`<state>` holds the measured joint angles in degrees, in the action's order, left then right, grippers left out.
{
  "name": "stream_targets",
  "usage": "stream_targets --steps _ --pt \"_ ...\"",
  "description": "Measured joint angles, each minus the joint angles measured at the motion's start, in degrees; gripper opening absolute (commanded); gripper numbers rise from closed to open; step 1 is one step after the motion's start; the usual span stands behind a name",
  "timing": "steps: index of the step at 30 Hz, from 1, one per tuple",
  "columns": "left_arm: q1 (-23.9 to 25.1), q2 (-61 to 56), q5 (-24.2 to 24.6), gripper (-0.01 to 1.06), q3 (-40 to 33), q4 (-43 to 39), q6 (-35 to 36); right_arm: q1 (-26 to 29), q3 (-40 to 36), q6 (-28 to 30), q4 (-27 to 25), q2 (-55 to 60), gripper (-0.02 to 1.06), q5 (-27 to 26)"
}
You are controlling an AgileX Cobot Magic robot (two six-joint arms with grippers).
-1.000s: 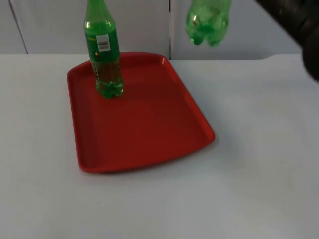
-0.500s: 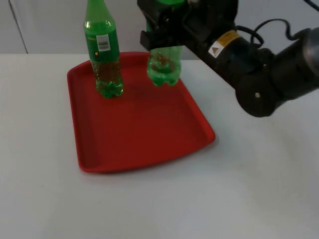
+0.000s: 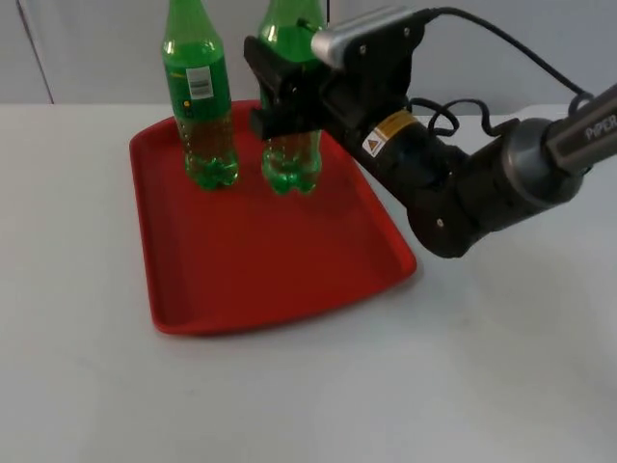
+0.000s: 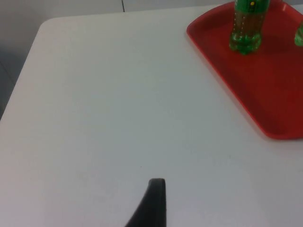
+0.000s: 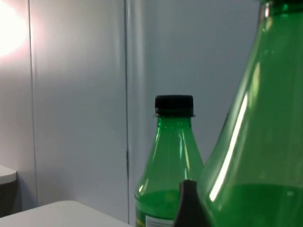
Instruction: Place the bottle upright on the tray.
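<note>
A red tray (image 3: 270,260) lies on the white table. A green bottle with a white label (image 3: 200,106) stands upright at its far left. To its right a second green bottle (image 3: 291,166) is upright, its base still above the tray floor. My right gripper (image 3: 289,104) is shut on that bottle's body from the right. The right wrist view has the held bottle (image 5: 258,142) close up and the black-capped labelled bottle (image 5: 173,161) behind it. My left gripper (image 4: 152,203) waits over bare table left of the tray (image 4: 265,90), with the labelled bottle (image 4: 246,28) in its view.
The grey partition wall (image 3: 106,48) rises just behind the tray's far edge. The right arm's body (image 3: 463,183) hangs over the tray's right rim. Open table surface (image 3: 318,395) lies in front of the tray and on both sides.
The right arm swung in from the upper right with the second bottle, carried it left over the tray and lowered it upright beside the labelled bottle.
</note>
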<state>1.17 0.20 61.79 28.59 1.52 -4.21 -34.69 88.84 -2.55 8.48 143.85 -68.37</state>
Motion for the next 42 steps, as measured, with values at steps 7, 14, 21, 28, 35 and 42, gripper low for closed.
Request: stream_targets --steps 7,14,21,28,35,42 --pt "0.0 0.0 0.0 0.83 0.0 0.0 0.0 0.0 0.6 0.6 0.0 1.6 0.00 0.0" --pt "0.0 0.0 0.0 0.83 0.0 0.0 0.0 0.0 0.6 2.5 0.0 2.4 0.00 0.0" --pt "0.0 0.0 0.0 0.83 0.0 0.0 0.0 0.0 0.6 3.6 0.0 2.4 0.00 0.0" --pt "0.0 0.0 0.0 0.83 0.0 0.0 0.0 0.0 0.6 4.0 0.0 3.6 0.00 -0.3" --pt "0.0 0.0 0.0 0.83 0.0 0.0 0.0 0.0 0.6 4.1 0.0 4.5 0.00 -1.0" --pt "0.0 0.0 0.0 0.83 0.0 0.0 0.0 0.0 0.6 4.1 0.0 4.5 0.00 -1.0"
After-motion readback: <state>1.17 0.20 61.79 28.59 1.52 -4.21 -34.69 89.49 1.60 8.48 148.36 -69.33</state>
